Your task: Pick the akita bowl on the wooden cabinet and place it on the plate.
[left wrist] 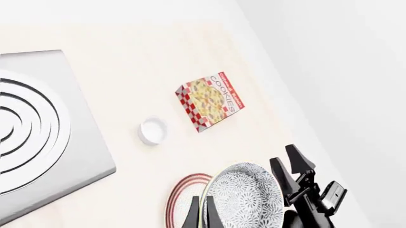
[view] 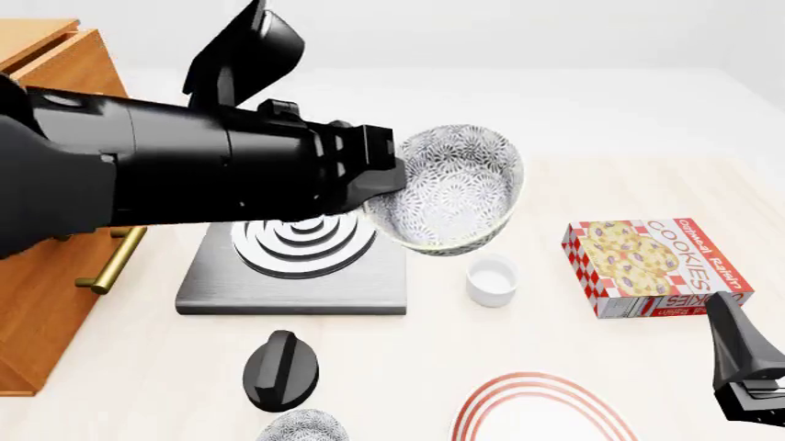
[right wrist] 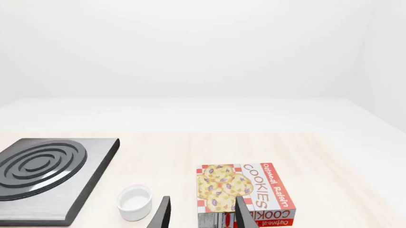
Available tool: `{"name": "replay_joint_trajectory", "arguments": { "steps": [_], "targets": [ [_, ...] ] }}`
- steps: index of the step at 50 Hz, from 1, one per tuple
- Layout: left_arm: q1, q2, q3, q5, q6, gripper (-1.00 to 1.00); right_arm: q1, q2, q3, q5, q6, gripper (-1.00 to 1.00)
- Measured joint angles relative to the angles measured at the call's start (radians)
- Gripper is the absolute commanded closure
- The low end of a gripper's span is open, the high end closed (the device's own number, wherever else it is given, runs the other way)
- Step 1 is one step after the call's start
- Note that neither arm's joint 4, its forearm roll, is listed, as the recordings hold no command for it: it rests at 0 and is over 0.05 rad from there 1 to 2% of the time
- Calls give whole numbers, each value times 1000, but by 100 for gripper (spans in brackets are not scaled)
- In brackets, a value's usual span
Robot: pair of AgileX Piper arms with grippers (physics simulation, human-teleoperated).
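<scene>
The akita bowl (view: 457, 188), speckled black and white, hangs tilted in the air above the stove's right edge and the white cup. My left gripper (view: 382, 175) is shut on its rim. In the left wrist view the two fingers (left wrist: 193, 214) pinch the bowl (left wrist: 247, 194) at its rim, with the plate (left wrist: 185, 192) below it. The red-ringed plate (view: 540, 409) lies on the table at the near edge, partly cut off. The wooden cabinet (view: 55, 211) stands at far left, mostly hidden by my left arm. My right gripper (view: 742, 367) is open low at the right with nothing in it (right wrist: 203, 216).
A grey stove slab (view: 294, 271) with silver rings lies left of centre. A small white cup (view: 492, 278) sits beside it and a cookies box (view: 650, 266) lies to the right. A twin speckled bowl (view: 301, 427) and a black knob-shaped thing (view: 279, 367) are near the front edge.
</scene>
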Motion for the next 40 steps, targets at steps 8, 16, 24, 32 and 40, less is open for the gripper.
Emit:
{"name": "replay_joint_trajectory", "arguments": {
  "steps": [8, 16, 24, 32, 40],
  "targets": [
    [-27, 19, 13, -16, -20, 100, 0, 0, 0, 0, 0, -100],
    [-46, 38, 32, -36, -42, 100, 0, 0, 0, 0, 0, -100],
    [-54, 58, 57, -60, -60, 100, 0, 0, 0, 0, 0, -100],
    [-58, 84, 80, -86, -75, 100, 0, 0, 0, 0, 0, -100],
    [-62, 111, 97, -111, -87, 100, 0, 0, 0, 0, 0, -100]
  ]
}}
